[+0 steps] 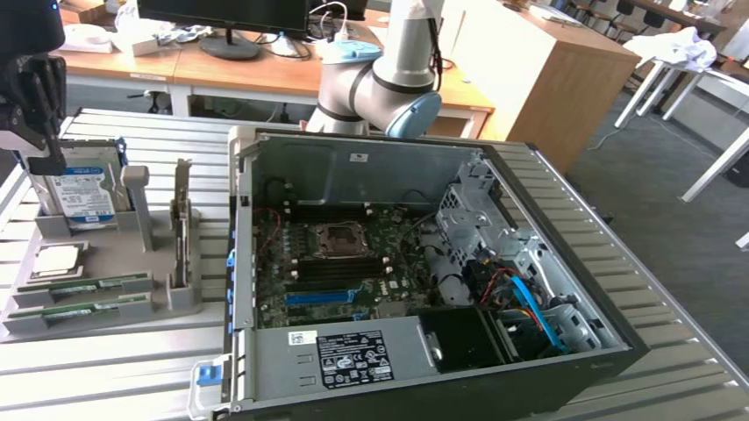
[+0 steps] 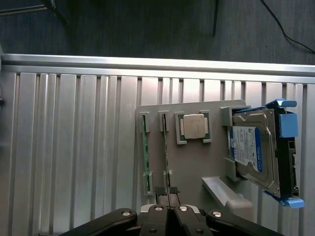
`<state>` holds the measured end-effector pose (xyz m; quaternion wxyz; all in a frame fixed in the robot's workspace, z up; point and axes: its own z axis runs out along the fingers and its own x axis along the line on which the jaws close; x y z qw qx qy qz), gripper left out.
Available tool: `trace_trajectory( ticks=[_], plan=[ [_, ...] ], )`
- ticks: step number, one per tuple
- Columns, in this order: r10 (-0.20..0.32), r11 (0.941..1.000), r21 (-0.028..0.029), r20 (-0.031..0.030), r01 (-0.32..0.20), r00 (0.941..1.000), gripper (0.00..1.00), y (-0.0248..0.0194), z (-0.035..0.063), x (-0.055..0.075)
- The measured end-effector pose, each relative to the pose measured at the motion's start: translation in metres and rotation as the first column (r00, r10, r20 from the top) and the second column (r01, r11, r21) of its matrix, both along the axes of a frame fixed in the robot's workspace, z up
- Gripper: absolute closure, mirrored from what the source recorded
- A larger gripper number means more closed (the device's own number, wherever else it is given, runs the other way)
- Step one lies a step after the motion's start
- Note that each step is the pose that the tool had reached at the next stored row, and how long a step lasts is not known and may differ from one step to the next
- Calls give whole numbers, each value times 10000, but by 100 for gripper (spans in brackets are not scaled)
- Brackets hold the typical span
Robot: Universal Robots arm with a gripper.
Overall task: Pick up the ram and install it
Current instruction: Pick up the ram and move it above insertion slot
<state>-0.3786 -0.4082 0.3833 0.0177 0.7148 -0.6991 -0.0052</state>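
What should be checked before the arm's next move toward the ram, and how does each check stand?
1. The outer ram stick and inner ram stick seated in the holder: ok.
2. Nothing in the gripper: ok.
3. Jaws open for a grasp: not ok, shut.
4. The gripper in line with the inner ram stick: ok.
5. The computer case open: ok.
6. The memory slots free: cannot tell.

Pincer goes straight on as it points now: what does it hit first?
Probably the ram nearer the CPU, at its end in the holder; the shut pincer lines up over it. Depth is unclear.
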Motion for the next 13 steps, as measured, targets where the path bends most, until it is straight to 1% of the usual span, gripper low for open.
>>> trace_trajectory(
  ticks=[13],
  plan=[
    [1,10000,0,0,-1,10000,89,0,0,0]
  ],
)
